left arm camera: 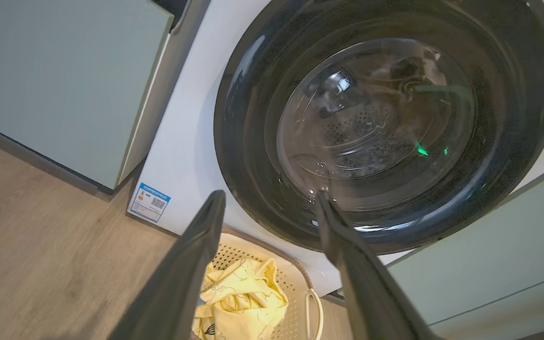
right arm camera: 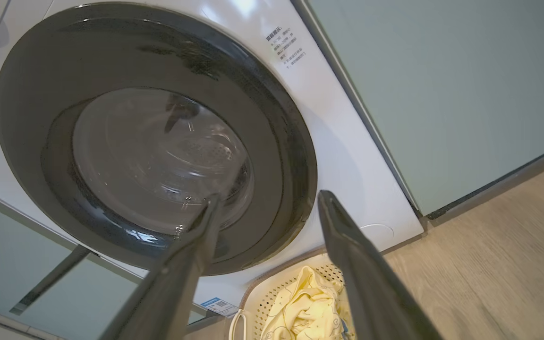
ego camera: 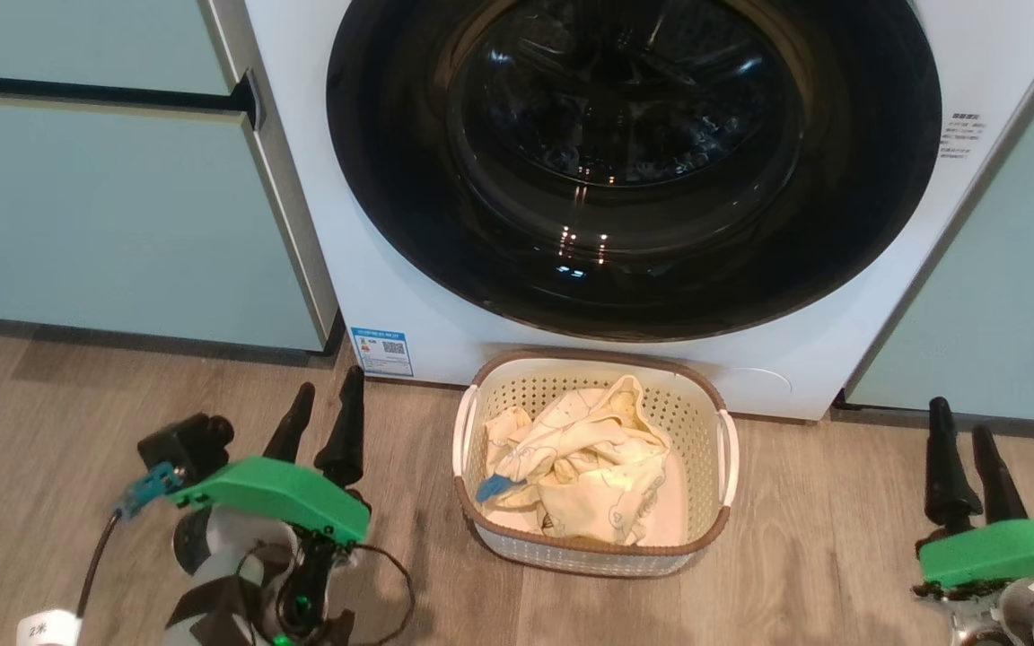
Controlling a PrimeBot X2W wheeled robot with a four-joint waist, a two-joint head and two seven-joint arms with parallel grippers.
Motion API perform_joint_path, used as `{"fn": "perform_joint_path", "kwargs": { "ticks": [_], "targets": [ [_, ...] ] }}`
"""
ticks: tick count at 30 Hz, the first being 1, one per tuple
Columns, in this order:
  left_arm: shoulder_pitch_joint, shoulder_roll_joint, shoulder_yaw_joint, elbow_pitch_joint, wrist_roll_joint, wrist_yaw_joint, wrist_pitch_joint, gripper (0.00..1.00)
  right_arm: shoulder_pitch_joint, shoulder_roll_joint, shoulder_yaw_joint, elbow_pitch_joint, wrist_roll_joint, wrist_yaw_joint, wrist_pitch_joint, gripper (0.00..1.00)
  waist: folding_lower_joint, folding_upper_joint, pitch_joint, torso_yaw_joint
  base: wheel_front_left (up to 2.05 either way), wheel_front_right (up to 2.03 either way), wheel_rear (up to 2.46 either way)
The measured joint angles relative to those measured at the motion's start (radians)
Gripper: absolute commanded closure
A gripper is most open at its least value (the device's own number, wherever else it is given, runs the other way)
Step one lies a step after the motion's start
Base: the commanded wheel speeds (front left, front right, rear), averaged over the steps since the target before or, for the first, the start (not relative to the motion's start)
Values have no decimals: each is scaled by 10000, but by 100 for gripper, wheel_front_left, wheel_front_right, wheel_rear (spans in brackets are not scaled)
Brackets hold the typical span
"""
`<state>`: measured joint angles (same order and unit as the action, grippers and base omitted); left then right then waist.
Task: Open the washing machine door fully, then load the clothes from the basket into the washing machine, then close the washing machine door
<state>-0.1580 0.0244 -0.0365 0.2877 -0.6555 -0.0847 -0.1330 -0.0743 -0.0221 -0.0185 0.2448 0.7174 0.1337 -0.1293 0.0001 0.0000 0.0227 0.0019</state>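
The white washing machine (ego camera: 391, 269) stands ahead, its round black door (ego camera: 391, 179) shut flat against the front, glass bowl at the centre. On the floor just before it sits the white perforated basket (ego camera: 705, 422) with a brown rim, holding crumpled pale yellow clothes (ego camera: 589, 467). My left gripper (ego camera: 326, 399) hovers open to the basket's left, nothing between its fingers. To the right of the basket my right gripper (ego camera: 961, 422) is open and empty too. The left wrist view has the door (left arm camera: 243, 141) and clothes (left arm camera: 243, 297) beyond open fingers (left arm camera: 196, 255); the right wrist view likewise shows door (right arm camera: 31, 118), basket (right arm camera: 267, 297) and clothes (right arm camera: 305, 311).
Pale green cabinets (ego camera: 104, 206) flank the machine on the left and right (ego camera: 1011, 269). A blue label (ego camera: 381, 352) marks the machine's lower left corner. Wooden floor (ego camera: 50, 422) spreads around the basket and under both arms.
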Motion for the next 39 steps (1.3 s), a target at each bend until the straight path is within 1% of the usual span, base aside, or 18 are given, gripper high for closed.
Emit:
{"fn": "perform_joint_path", "kwargs": {
  "ticks": [5, 11, 21, 27, 39],
  "targets": [
    [-137, 4, -92, 8, 790, 13, -132, 0, -12, -31, 144, -111, -936, 0, -130, 0, 0, 0, 4, -3, 0, 0, 0],
    [-194, 8, -282, 205, 1944, 186, -270, 0, -174, -40, 215, -163, -1962, 0, -305, 0, 0, 0, 15, -9, 0, 0, 0],
    [-614, 15, -272, 428, 3158, 518, -591, 0, -216, -56, 265, -272, -3377, 0, -610, 0, 0, 0, 24, 4, 0, 0, 0],
    [-816, 15, -274, 548, 3983, 541, -752, 0, -400, -73, 280, -320, -4067, 0, -767, 0, 0, 0, 24, 5, 0, 0, 0],
    [-1207, 17, -276, 959, 5246, 541, -1062, 0, -413, -92, 303, -426, -5285, 0, -1099, 0, 0, 0, 50, 6, 0, 0, 0]
  ]
}}
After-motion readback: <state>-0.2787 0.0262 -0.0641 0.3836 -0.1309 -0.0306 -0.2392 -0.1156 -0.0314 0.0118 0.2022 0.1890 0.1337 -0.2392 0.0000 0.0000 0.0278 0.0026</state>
